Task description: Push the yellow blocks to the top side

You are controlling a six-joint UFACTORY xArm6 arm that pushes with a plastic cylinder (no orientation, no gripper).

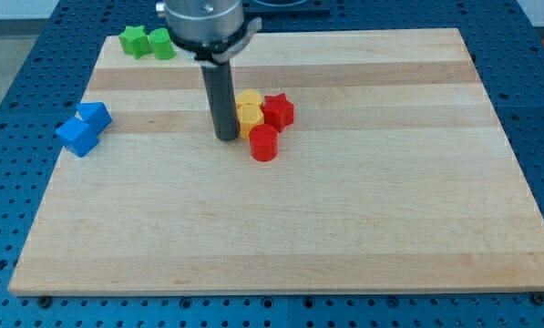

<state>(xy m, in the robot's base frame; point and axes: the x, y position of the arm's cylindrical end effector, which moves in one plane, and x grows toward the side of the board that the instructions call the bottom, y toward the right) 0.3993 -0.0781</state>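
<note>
Two yellow blocks sit touching each other near the board's middle: one [249, 97] toward the view's top, the other, a hexagon-like block [251, 117], just below it. My tip [226, 137] rests on the board right against the left side of the lower yellow block. A red star block [278, 111] touches the yellow blocks on their right. A red cylinder [264, 143] stands just below the lower yellow block.
A green star block [135, 41] and a green cylinder-like block [161, 43] sit at the board's top left. Two blue blocks [94, 116] [77, 137] sit at the left edge. The wooden board [344, 228] lies on a blue perforated table.
</note>
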